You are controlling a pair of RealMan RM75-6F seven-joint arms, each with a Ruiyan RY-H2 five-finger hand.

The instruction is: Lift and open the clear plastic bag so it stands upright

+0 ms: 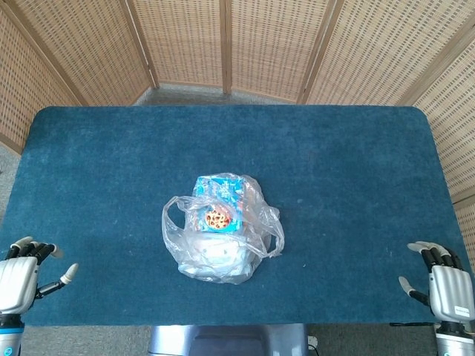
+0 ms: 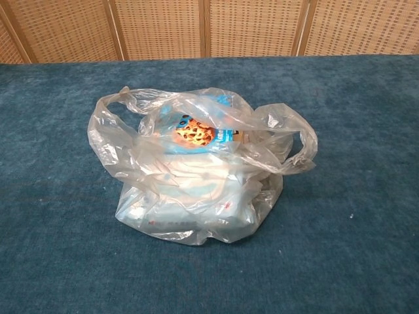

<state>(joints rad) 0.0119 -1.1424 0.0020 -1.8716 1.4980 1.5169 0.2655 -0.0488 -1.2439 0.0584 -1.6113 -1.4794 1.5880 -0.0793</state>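
The clear plastic bag (image 1: 220, 239) (image 2: 196, 173) lies slumped in the middle of the blue table (image 1: 349, 170), its two handle loops flopped to either side. Inside it I see a blue cookie pack (image 1: 218, 200) (image 2: 196, 131) on top of a pale flat packet (image 2: 196, 206). My left hand (image 1: 21, 278) hovers at the table's near left corner, fingers spread, holding nothing. At the near right corner my right hand (image 1: 444, 282) is likewise spread and empty. Both hands are far from the bag and absent from the chest view.
A woven wicker screen (image 1: 223, 44) (image 2: 209, 29) stands behind the table's far edge and along both sides. The blue cloth (image 2: 353, 248) stretches bare around the bag.
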